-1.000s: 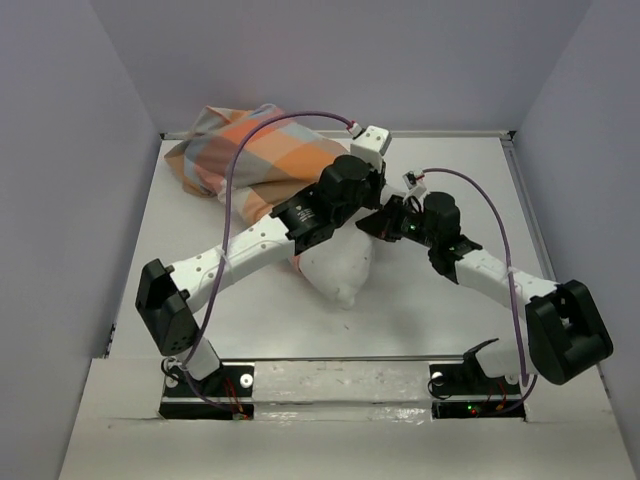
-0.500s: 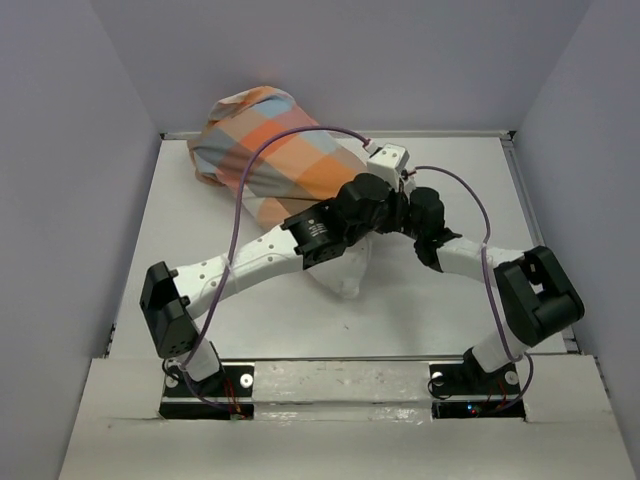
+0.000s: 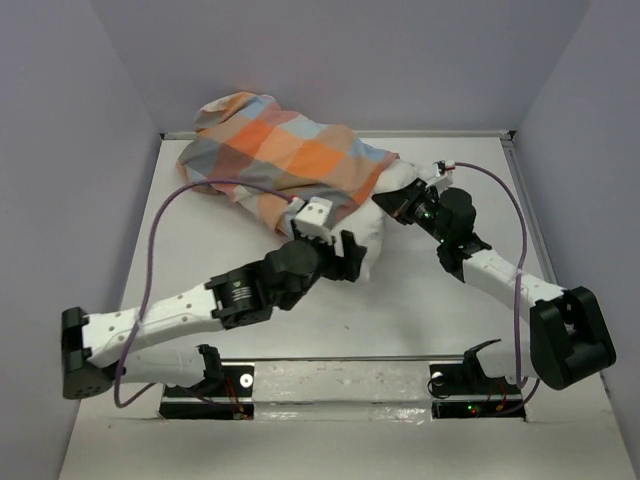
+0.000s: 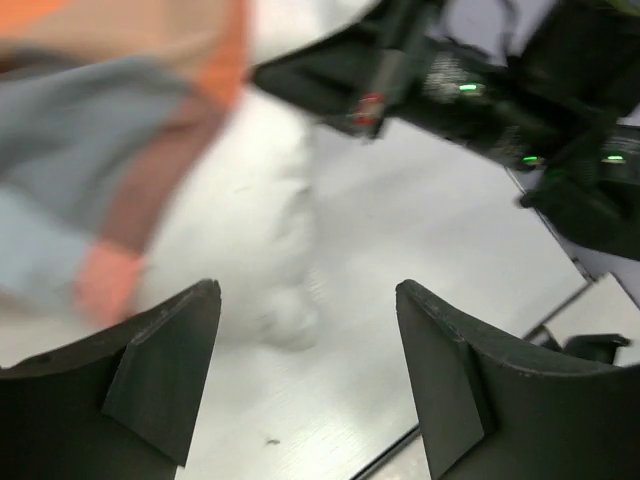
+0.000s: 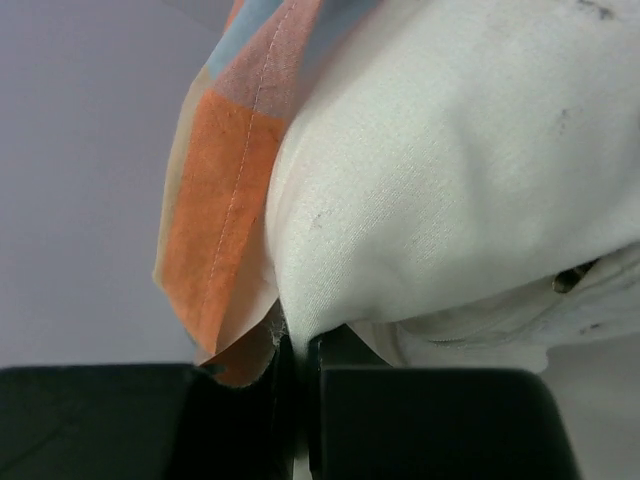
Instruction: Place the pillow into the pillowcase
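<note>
The checked orange, blue and tan pillowcase (image 3: 290,160) lies at the back of the table, pulled over most of the white pillow (image 3: 378,225). The pillow's near end sticks out of the case. My left gripper (image 3: 345,258) hangs open just in front of that bare end, with nothing between its fingers (image 4: 165,370); the left wrist view shows the blurred pillow (image 4: 260,230) and pillowcase (image 4: 100,170) beyond them. My right gripper (image 3: 398,200) is shut at the pillow's right side. In the right wrist view it (image 5: 300,350) pinches white pillow (image 5: 450,170) fabric, with the orange pillowcase hem (image 5: 215,230) lying against the pinch.
Grey walls enclose the white table (image 3: 450,300) at the back and both sides. The right arm (image 4: 480,80) crosses the top of the left wrist view. A purple cable (image 3: 160,240) loops over the left arm. Both arm bases sit at the near edge.
My left gripper has opened, let go and drawn back toward the near left. The pillow and case, lifted half a second ago, have come down flatter on the table. The right arm swung back right.
</note>
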